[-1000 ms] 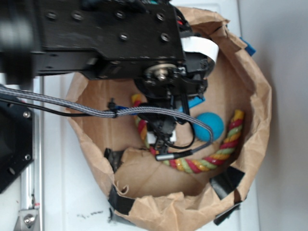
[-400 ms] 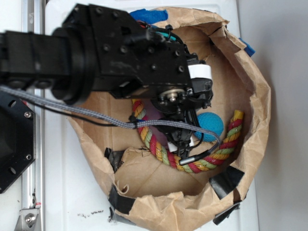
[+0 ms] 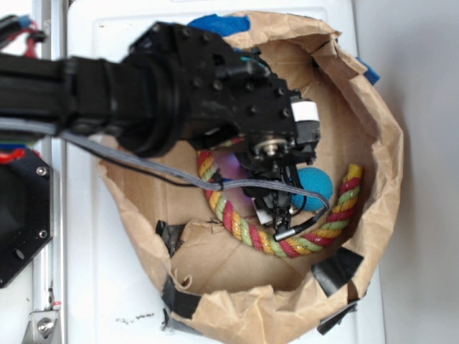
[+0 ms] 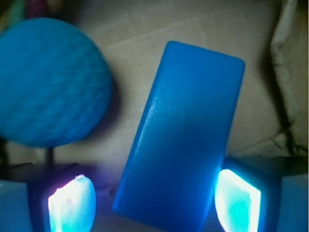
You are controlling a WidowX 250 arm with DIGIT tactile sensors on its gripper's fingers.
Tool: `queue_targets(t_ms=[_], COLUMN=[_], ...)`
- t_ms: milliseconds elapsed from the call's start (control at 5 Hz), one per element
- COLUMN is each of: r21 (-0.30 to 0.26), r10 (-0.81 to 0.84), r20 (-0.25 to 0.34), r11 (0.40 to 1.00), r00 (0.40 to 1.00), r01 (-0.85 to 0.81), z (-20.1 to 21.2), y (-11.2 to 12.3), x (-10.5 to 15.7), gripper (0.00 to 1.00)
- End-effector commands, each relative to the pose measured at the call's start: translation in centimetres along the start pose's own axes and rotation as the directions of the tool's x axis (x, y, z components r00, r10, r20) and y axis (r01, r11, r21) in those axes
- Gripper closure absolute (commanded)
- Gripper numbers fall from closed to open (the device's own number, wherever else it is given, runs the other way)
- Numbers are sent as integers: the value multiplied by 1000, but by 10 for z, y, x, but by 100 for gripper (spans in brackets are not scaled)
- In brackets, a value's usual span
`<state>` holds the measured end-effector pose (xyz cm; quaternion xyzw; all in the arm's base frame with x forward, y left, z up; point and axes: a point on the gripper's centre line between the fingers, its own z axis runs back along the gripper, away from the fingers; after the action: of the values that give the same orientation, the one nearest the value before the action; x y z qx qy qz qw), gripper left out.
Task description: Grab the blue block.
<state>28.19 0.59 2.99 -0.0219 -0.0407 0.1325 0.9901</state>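
bench (image 3: 100, 287): white top, metal rail along left edge
paper bag (image 3: 380, 165): brown, rolled-down rim, black tape patches, sits on bench
bag contents: rope toy (image 3: 237, 222), teal ball (image 4: 50, 82), blue block (image 4: 186, 135) lying flat just left of ball
end effector (image 4: 154, 200): fingers apart, straddling block's near end, not clamped

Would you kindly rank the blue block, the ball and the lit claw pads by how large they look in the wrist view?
1. blue block
2. ball, close behind, though nearness to the camera may skew this
3. claw pads, much smaller and cut off by the frame
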Motion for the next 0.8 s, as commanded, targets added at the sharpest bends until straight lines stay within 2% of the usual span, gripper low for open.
queue_targets(t_ms=[0,200,400,600], r21=[15,7,7,10], r10=[-49,-64,-53,-65], r20=[32,27,34,32], r11=[999,998,999,998], r00=[998,998,998,997], r01=[48,64,53,64], z=[0,1,0,1], y=[-8,-8,-7,-7], x=[4,3,3,2], gripper=[0,0,100,100])
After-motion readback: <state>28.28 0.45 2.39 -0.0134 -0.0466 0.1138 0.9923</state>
